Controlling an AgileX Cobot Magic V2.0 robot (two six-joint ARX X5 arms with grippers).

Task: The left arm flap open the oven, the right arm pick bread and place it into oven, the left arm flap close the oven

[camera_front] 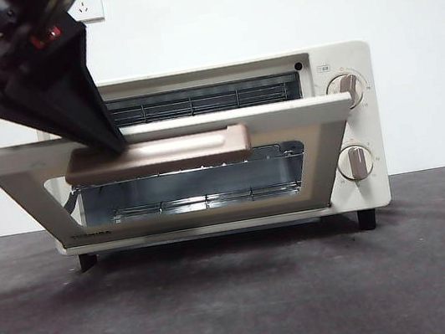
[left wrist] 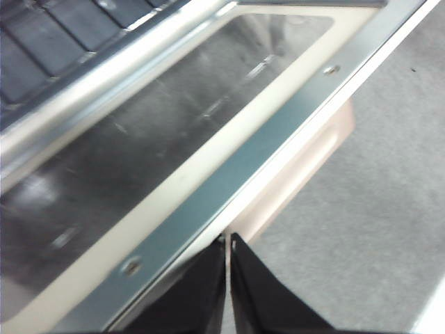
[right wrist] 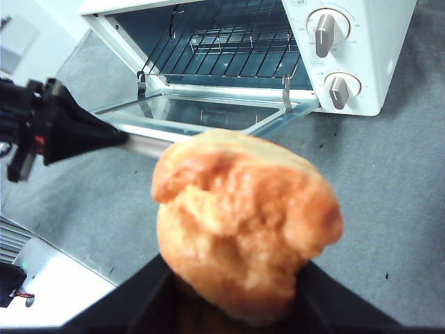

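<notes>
The cream-white oven (camera_front: 365, 123) stands on the grey table with its glass door (camera_front: 199, 125) swung partly down. My left gripper (camera_front: 113, 142), with wedge fingers shut together, has its tip at the door's top edge, right by the tan handle (camera_front: 161, 154). In the left wrist view its tips (left wrist: 228, 240) meet at the door's metal rim, with the handle (left wrist: 306, 167) just beyond. My right gripper (right wrist: 229, 316) is shut on the golden bread (right wrist: 243, 229) and holds it in the air in front of the oven (right wrist: 389, 42), well short of the open door (right wrist: 208, 115).
The wire rack (right wrist: 222, 49) shows inside the oven. Two beige knobs (camera_front: 347, 86) (camera_front: 357, 162) sit on its right panel. Wall sockets (camera_front: 86, 2) are on the white wall behind. A white object (right wrist: 55, 285) lies at the table's edge.
</notes>
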